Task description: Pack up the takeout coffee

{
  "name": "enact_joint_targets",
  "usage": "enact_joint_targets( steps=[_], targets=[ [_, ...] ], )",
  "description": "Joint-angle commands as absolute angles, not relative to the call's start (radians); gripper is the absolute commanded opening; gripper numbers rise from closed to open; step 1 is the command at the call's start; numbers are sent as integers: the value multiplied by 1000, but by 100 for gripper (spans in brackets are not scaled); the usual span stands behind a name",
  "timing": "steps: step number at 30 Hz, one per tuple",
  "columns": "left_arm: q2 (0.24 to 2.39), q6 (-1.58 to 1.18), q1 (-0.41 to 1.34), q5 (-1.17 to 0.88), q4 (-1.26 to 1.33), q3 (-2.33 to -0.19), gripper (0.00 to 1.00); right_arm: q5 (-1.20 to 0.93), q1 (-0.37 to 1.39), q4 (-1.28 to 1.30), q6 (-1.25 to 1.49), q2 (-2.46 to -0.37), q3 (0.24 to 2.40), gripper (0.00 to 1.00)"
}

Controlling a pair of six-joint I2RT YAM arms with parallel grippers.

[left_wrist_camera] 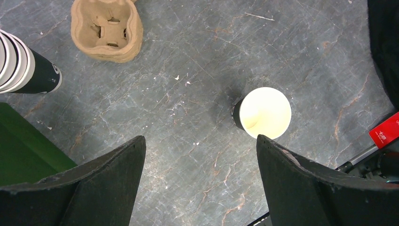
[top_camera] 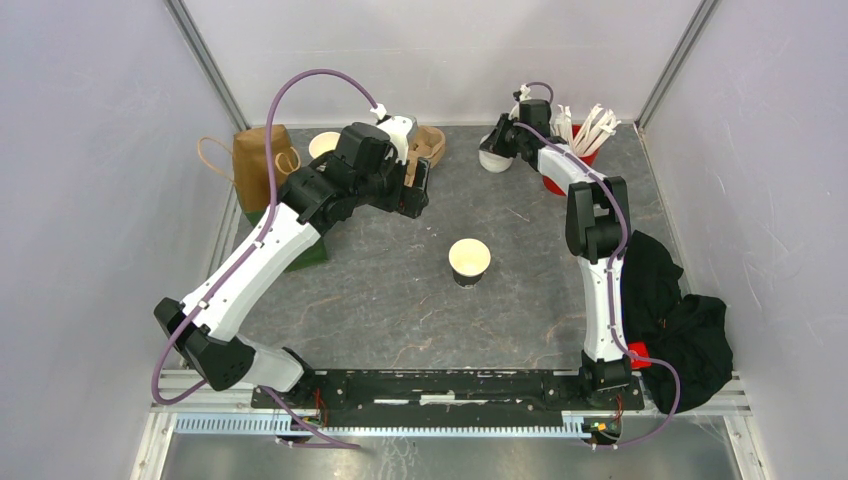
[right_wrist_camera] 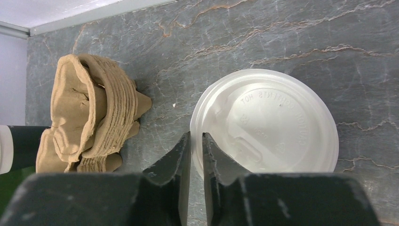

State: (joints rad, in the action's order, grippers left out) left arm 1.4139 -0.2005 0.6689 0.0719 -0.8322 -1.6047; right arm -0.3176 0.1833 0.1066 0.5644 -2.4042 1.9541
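Note:
The takeout coffee cup (top_camera: 469,260) stands alone mid-table, with a dark body and an open cream top, no lid on it. The left wrist view shows this cup (left_wrist_camera: 265,113) just beyond my right-hand finger. My left gripper (left_wrist_camera: 201,139) hangs open above bare table, nothing between its fingers; from above, the left gripper (top_camera: 418,190) is left of and behind the cup. My right gripper (top_camera: 505,140) is at the back, at the white lids (top_camera: 495,158). There the right gripper (right_wrist_camera: 196,136) is pinched on the rim of the top white lid (right_wrist_camera: 277,117).
Stacked cardboard cup carriers (top_camera: 430,148) lie at the back centre, just left of the lids. A stack of lidless cups (left_wrist_camera: 23,70) lies beside a green block (left_wrist_camera: 23,141). A brown paper bag (top_camera: 262,152) stands back left. A red holder of white sticks (top_camera: 585,135) stands back right, a black cloth (top_camera: 675,310) at right.

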Motion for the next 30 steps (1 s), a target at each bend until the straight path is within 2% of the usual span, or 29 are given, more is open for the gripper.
enact_joint_targets(
  steps=[1, 7, 30],
  targets=[
    [1412, -197, 663, 60, -819, -1640, 93, -307, 185, 80, 561, -2397, 1997, 9],
    [1409, -197, 663, 61, -818, -1635, 93, -308, 183, 80, 560, -2384, 2006, 0],
    [1408, -199, 663, 57, -817, -1632, 93, -283, 178, 108, 513, -2269, 1953, 0]
  ],
)
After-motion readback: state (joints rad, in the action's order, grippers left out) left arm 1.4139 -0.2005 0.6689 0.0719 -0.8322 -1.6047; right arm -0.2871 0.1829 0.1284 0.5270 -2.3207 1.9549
